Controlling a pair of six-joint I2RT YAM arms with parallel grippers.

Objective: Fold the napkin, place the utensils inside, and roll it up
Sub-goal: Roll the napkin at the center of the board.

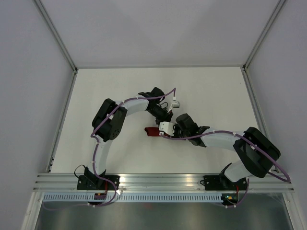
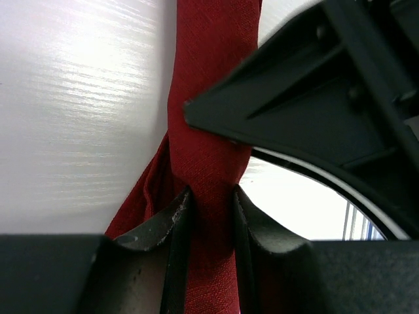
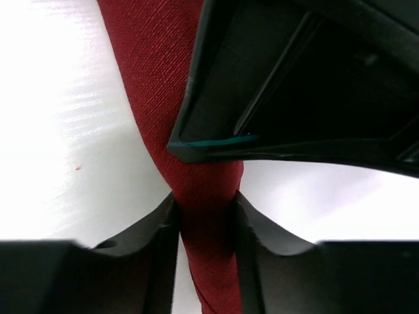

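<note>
The napkin (image 1: 151,132) is a dark red cloth rolled into a narrow bundle on the white table, and only its left end shows from above, left of the two grippers. In the left wrist view the roll (image 2: 209,131) runs up from between my fingers, and my left gripper (image 2: 211,219) is part open around it. The right wrist view shows the same roll (image 3: 163,98), with my right gripper (image 3: 205,219) shut around it, both pads against the cloth. From above, the left gripper (image 1: 164,118) and right gripper (image 1: 171,129) meet over the bundle. The utensils are hidden.
Each wrist view is partly blocked by the other arm's dark gripper body (image 2: 314,98) (image 3: 308,85) close above the roll. The white table (image 1: 120,91) is bounded by metal rails at left, right and back. A metal rail runs along the near edge.
</note>
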